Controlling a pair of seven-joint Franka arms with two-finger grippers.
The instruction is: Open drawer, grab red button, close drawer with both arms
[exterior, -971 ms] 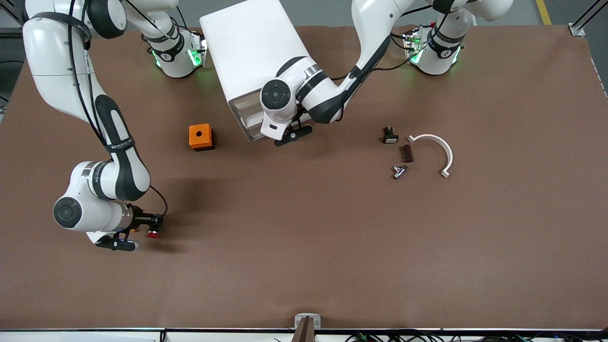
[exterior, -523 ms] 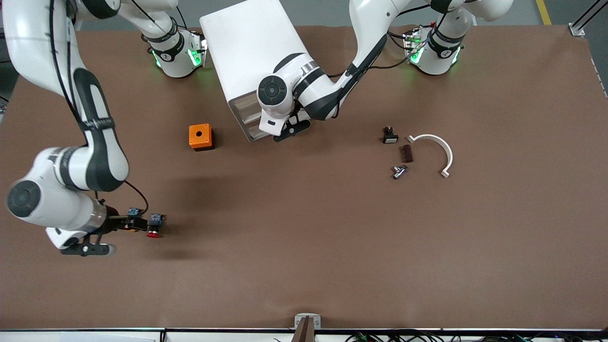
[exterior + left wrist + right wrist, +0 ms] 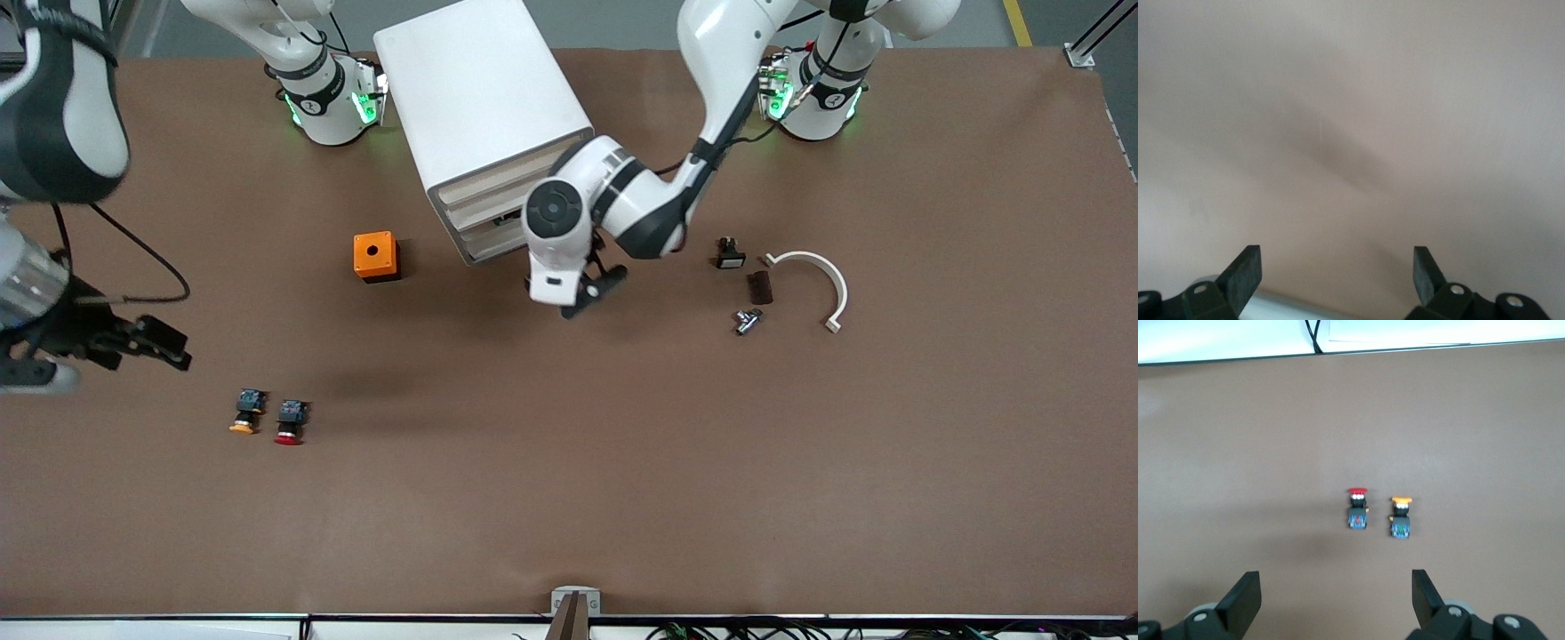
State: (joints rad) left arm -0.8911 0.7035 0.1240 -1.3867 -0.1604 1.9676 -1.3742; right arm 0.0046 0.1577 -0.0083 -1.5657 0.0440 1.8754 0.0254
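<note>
My right hand point(image 3: 147, 342) hangs apart and empty over the surface point(image 3: 622, 462); the red button point(image 3: 288, 422) lies there beside an orange one point(image 3: 246, 414). My left hand point(image 3: 587, 289), apart, hovers before the cabinet point(image 3: 480, 107). Drawers point(image 3: 498, 209) appear shut; judged next: withdraw straight, no contact.

Robot arms: two, the left arm point(image 3: 711, 98) and the right arm point(image 3: 53, 116).
Grippers: two, the left gripper point(image 3: 587, 298) and the right gripper point(image 3: 147, 342).
Cabinet point(image 3: 476, 98): one, white.
Push buttons: two, side by side near the cabinet's right-arm end — the button point(image 3: 288, 422) with a red cap, an orange-capped button point(image 3: 246, 414).
Orange box point(image 3: 375, 256): one, beside the cabinet.
White curved bracket point(image 3: 813, 283): one.
Small dark parts near the bracket: three point(image 3: 730, 253) point(image 3: 760, 287) point(image 3: 747, 320).
</note>
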